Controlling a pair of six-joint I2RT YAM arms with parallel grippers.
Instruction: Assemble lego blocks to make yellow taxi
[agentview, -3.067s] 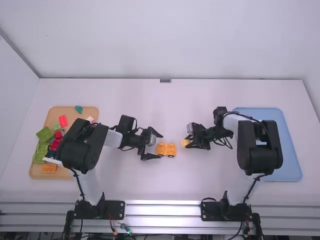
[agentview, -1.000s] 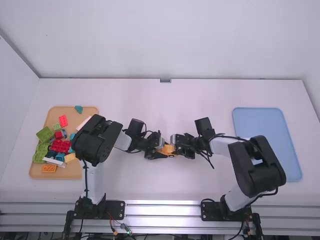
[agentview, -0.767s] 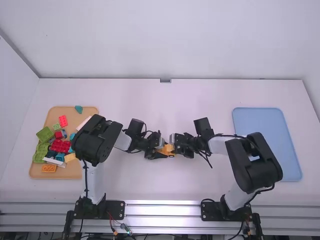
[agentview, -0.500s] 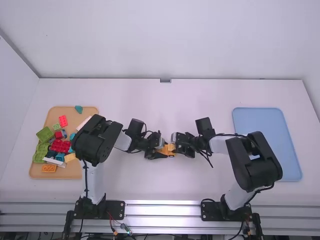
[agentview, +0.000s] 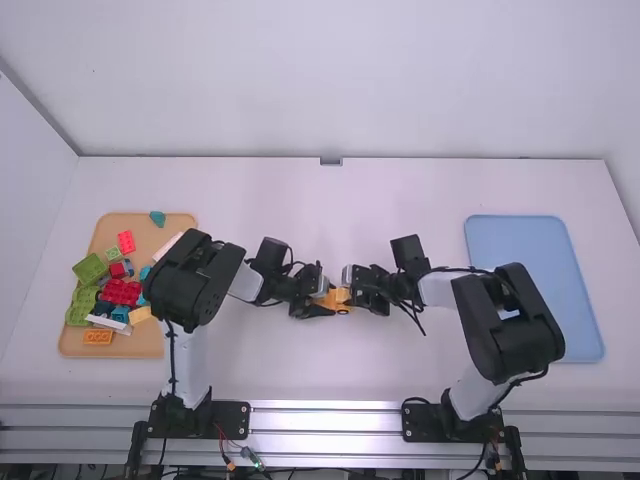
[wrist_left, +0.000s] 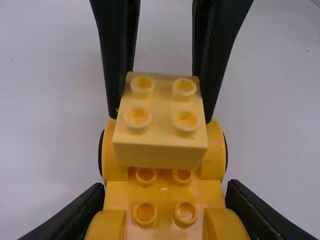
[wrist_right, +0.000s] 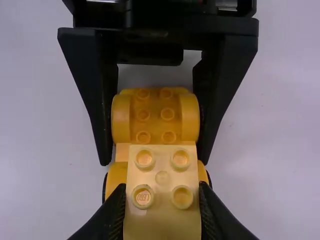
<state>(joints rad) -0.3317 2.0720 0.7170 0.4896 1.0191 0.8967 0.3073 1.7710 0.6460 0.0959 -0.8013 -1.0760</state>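
My left gripper (agentview: 319, 300) is near the table's centre, facing my right gripper (agentview: 352, 287), with the yellow-orange wheeled base (agentview: 337, 301) between them. In the left wrist view my left gripper (wrist_left: 165, 212) is shut on the sides of the base (wrist_left: 165, 191). A pale yellow 2x2 block (wrist_left: 161, 154) sits over the base's other end, pinched by my right gripper. In the right wrist view my right gripper (wrist_right: 161, 212) is shut on that block (wrist_right: 162, 220), which covers part of the base (wrist_right: 156, 119). Whether its underside is pressed onto the studs, I cannot tell.
An orange-brown tray (agentview: 72, 342) at the left holds several loose blocks, including a red one (agentview: 126, 242), a green one (agentview: 90, 269) and a yellow one (agentview: 140, 315). A blue tray (agentview: 585, 310) lies at the right, partly behind the right arm.
Since the oldest frame, my right gripper has carried the pale block left onto the base. My left gripper has moved slightly right and gone from open to shut on the base. Lately both hold still.
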